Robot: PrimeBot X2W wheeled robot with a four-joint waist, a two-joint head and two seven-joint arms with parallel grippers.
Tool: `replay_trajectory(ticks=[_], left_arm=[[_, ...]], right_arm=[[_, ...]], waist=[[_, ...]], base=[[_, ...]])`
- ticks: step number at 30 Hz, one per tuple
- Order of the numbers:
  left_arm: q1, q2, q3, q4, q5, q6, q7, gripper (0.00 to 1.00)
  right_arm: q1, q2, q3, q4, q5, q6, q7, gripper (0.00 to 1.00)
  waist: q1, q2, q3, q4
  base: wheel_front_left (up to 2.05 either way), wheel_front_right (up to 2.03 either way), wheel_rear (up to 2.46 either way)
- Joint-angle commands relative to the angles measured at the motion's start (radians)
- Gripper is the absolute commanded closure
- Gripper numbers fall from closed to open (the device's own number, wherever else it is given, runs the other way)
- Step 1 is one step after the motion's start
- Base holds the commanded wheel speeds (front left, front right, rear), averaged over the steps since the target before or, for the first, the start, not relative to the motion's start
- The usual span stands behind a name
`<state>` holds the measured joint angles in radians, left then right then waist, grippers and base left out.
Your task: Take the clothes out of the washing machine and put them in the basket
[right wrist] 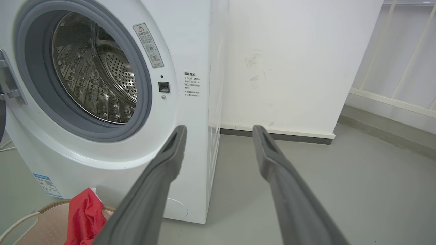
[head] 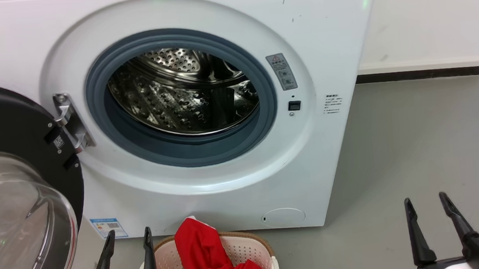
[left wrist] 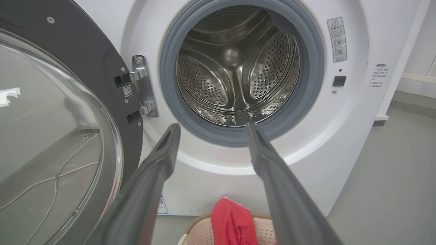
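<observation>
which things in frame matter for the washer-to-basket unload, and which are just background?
Job:
- washing machine, door open
- drum, no clothes seen inside
- red clothes, in the basket
- left gripper and right gripper, both open and empty

Background:
- warning sticker
- energy label
- floor
- wall

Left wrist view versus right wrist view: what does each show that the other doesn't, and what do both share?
Left wrist view's own: the bulging pane of the black-framed clear glass door, open, and the open left gripper. Right wrist view's own: the open right gripper. Shared: the white wall, pale railing, the white front-loading washing machine, its perforated steel drum, red fabric clothes in the cream perforated basket.
</observation>
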<state>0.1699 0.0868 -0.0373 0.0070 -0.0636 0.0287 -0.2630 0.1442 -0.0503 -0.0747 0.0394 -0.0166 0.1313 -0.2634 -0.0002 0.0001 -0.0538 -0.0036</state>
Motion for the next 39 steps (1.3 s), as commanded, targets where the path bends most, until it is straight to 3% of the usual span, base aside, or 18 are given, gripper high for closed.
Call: replay_trajectory(ticks=[1,11,39], left_arm=[[0.014,-0.002,0.004,-0.003,0.004,0.006,-0.003,0.0],[0.02,-0.015,-0.006,0.019,0.052,0.008,-0.003,0.0],[-0.006,-0.021,0.011,0.072,0.052,0.027,-0.003,0.0]], right_arm=[[0.012,0.0,0.004,-0.006,0.005,-0.001,-0.002,0.0],[-0.013,-0.001,-0.003,0.006,0.012,-0.001,-0.002,0.0],[-0.022,0.0,0.003,0.023,0.008,-0.001,-0.002,0.0]], waist=[[0.0002,-0.0001,-0.008,-0.012],[0.0002,-0.0001,-0.027,-0.032],[0.0002,-0.0001,-0.012,-0.048]], base=[[0.0,0.0,0.0],[0.0,0.0,0.0],[0.0,0.0,0.0]])
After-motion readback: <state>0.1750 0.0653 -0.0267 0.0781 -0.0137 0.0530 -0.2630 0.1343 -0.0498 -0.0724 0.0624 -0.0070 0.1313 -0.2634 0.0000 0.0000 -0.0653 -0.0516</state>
